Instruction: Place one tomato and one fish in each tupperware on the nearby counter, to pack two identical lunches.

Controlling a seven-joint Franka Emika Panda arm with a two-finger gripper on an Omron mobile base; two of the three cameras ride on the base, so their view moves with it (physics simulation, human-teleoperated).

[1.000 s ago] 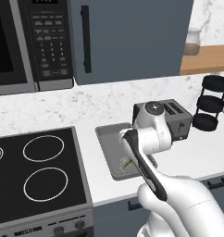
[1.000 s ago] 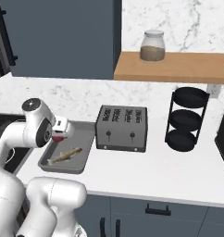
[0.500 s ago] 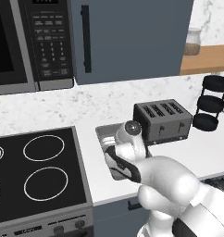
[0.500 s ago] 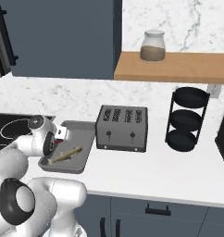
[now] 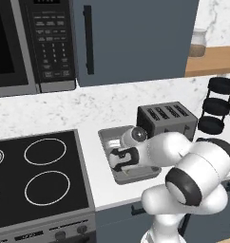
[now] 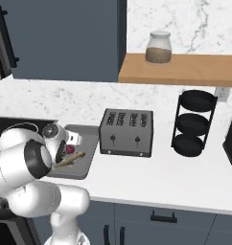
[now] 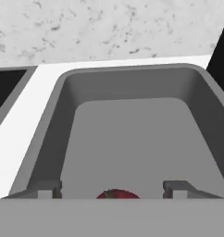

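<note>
hand low inside the tray, tomato between the tips

left base view: your arm is folding over the tupperware [image 5: 107,137] beside the stove [image 5: 36,180].
right base view: the fish [image 6: 72,157] is lying in it beside the toaster [image 6: 126,132].
hand view: fingers [image 7: 178,187] are standing spread, tomato [image 7: 117,194] between them, free floor ahead.

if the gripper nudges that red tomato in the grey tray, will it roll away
Probably it rolls: the tomato looks round and glossy. It likely won't go far, since the tupperware has raised walls and the fish lies right beside it. It may also slip between the fingers.
</note>
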